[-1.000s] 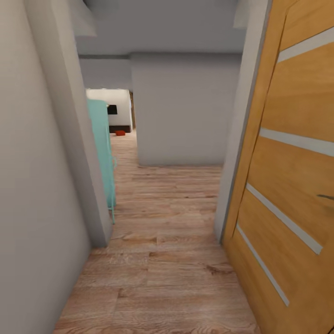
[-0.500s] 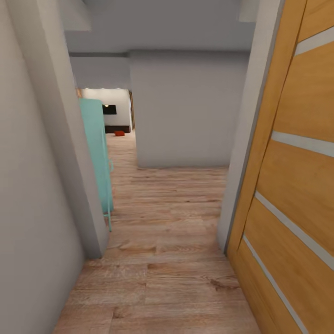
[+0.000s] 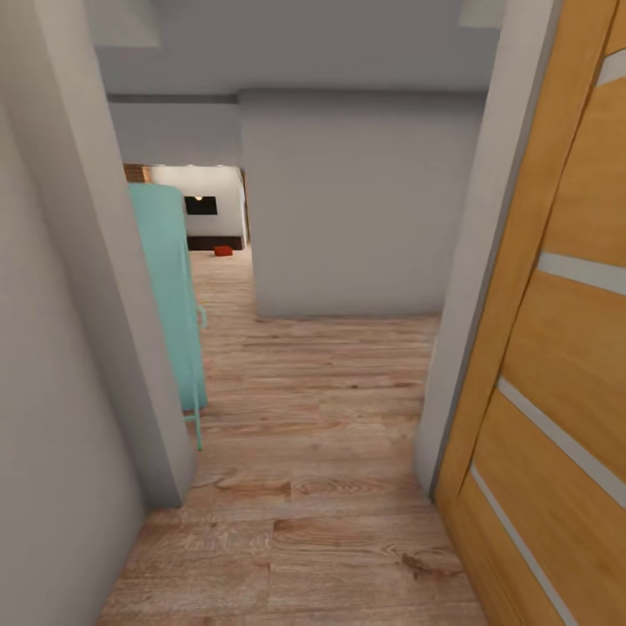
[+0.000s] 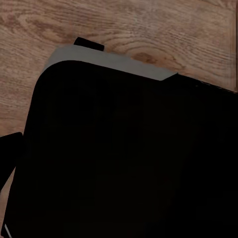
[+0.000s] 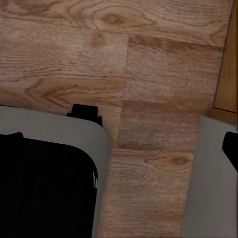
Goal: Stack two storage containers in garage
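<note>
Well, I'm looking down a narrow hallway with a wood-plank floor [image 3: 304, 487]. A honey-brown door [image 3: 556, 348] with pale horizontal strips stands open on my right, and a grey wall [image 3: 52, 348] runs along my left. Just past that wall's corner stands a turquoise cabinet-like piece [image 3: 169, 304]. A grey wall block [image 3: 356, 209] faces me ahead, and to its left an opening leads into the living room [image 3: 204, 213], with a black TV [image 3: 200, 205] on its white wall. A small red thing [image 3: 223, 250] lies on the floor there, too far off for me to say whether it is one of the storage containers. Both wrist views look down at the planks past the robot's dark base [image 4: 129, 158]. I cannot tell how either gripper stands.
</note>
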{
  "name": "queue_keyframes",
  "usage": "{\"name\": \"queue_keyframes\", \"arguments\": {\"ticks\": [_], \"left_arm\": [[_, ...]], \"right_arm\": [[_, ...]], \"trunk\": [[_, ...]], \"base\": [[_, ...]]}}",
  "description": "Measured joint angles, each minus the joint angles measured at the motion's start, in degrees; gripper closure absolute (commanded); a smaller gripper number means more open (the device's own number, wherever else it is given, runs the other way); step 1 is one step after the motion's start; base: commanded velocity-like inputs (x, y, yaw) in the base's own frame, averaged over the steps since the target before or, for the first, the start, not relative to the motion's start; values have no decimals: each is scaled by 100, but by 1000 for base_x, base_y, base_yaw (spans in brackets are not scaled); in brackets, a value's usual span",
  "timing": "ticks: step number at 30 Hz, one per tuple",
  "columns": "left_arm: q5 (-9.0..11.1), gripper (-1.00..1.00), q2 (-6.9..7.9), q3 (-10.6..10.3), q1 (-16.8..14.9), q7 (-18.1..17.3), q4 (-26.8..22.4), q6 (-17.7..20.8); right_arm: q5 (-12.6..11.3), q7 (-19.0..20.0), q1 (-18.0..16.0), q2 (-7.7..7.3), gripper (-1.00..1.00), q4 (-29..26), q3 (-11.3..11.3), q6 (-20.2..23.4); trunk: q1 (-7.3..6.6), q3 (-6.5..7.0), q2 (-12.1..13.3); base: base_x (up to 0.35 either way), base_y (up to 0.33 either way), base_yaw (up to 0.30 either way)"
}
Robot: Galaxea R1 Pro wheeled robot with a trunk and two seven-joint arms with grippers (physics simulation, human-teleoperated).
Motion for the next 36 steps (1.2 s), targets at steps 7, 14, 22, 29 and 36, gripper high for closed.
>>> {"name": "queue_keyframes", "arguments": {"ticks": [7,14,22,29,36], "left_arm": [[-3,-100,0,1,0,0,3,3],[-1,-100,0,0,0,0,0,-4],[-2,-100,0,5,0,0,0,-14],[1,-100,0,1,0,0,3,3],[4,-100,0,0,0,0,0,-6]], "right_arm": [[0,0,0,0,-100,0,0,-1],[0,0,0,0,-100,0,0,-1],[0,0,0,0,-100,0,0,0],[0,0,0,0,-100,0,0,0],[0,0,0,0,-100,0,0,0]], "trunk": [[0,0,0],[0,0,0],[0,0,0],[0,0,0],[0,0,0]], "base": [[326,0,0],[326,0,0],[326,0,0],[326,0,0],[326,0,0]]}}
